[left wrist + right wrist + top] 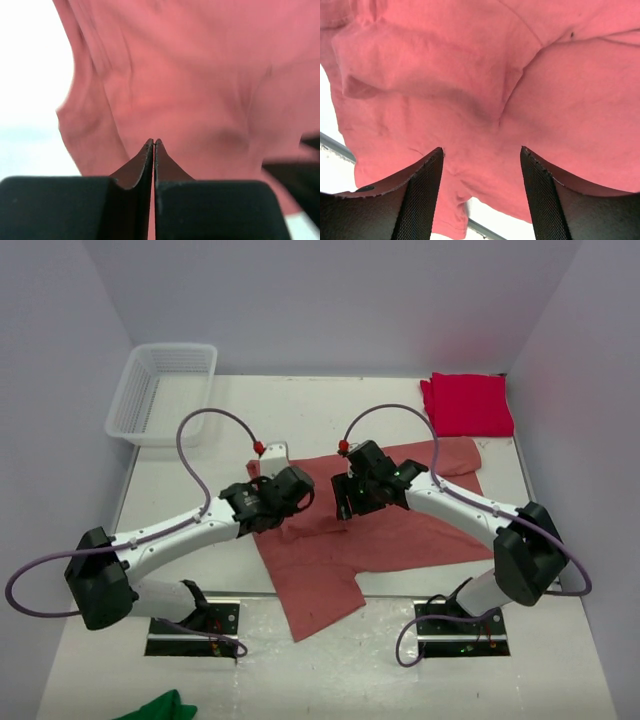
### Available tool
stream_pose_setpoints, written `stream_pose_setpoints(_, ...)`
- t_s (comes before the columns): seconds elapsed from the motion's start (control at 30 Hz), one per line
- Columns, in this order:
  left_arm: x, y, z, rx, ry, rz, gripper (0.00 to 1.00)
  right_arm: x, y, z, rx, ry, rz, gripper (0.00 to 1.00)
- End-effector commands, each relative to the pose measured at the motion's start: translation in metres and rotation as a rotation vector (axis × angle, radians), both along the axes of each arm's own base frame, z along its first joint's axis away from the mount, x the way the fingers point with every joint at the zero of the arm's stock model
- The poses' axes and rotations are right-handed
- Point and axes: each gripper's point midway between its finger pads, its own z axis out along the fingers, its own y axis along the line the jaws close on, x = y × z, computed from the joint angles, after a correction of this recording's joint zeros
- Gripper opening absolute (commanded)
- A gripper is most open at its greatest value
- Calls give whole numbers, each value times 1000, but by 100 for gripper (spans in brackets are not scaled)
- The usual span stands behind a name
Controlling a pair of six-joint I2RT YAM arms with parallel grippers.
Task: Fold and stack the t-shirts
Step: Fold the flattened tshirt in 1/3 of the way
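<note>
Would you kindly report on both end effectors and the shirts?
Left end effector shut, right end effector open, both over salmon shirt. Crimson shirt folded, far right. Nothing blocking.

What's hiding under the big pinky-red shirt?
The salmon-red t-shirt lies spread on the white table, which shows around its edges. Whether anything else sits underneath cannot be seen, because the cloth covers that part of the table.
</note>
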Motion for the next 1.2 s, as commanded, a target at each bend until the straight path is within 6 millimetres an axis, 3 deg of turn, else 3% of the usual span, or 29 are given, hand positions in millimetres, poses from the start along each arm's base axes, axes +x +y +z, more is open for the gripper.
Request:
stream_pose_setpoints(0.0,60,19,38,-46,-133,71,0,7,-7,8,-48,-41,-11,64)
stream_pose_setpoints(0.07,81,31,40,-62,-153,95,0,7,-6,10,-39,-45,-7,59)
stream_pose_setpoints(0.1,98,50,33,-64,-127,136,0,8,-5,13,-30,-53,-7,39)
stream_pose_setpoints(0.17,110,57,26,-43,-110,124,0,7,0,16,0,-54,4,4)
stream_pose_setpoints(0.2,121,67,20,-25,-96,151,0,9,2,19,11,-58,1,0)
stream_pose_setpoints(0.3,140,81,9,-20,-68,155,0,15,9,17,23,-47,5,0)
stream_pose_setpoints(0.33,145,76,8,-51,-61,133,0,14,14,16,35,-29,23,0)
stream_pose_setpoints(0.37,149,76,7,-58,-53,132,0,16,17,16,42,-24,29,6)
stream_pose_setpoints(0.4,156,75,7,-58,-48,128,0,17,19,11,33,-11,37,28)
stream_pose_setpoints(0.43,158,75,5,-61,-43,129,2,17,20,9,33,-7,35,37)
stream_pose_setpoints(0.47,160,75,2,-64,-35,131,18,17,21,9,36,-2,38,41)
stream_pose_setpoints(0.5,164,77,-4,-60,-21,132,21,18,22,8,36,-1,41,42)
stream_pose_setpoints(0.67,173,85,-27,-64,23,148,25,17,17,8,29,-8,37,44)
stream_pose_setpoints(0.9,176,96,-46,-65,61,162,27,19,7,5,27,-7,14,43)
stream_pose_setpoints(1.17,179,96,-65,-81,90,152,27,20,15,5,61,13,26,43)
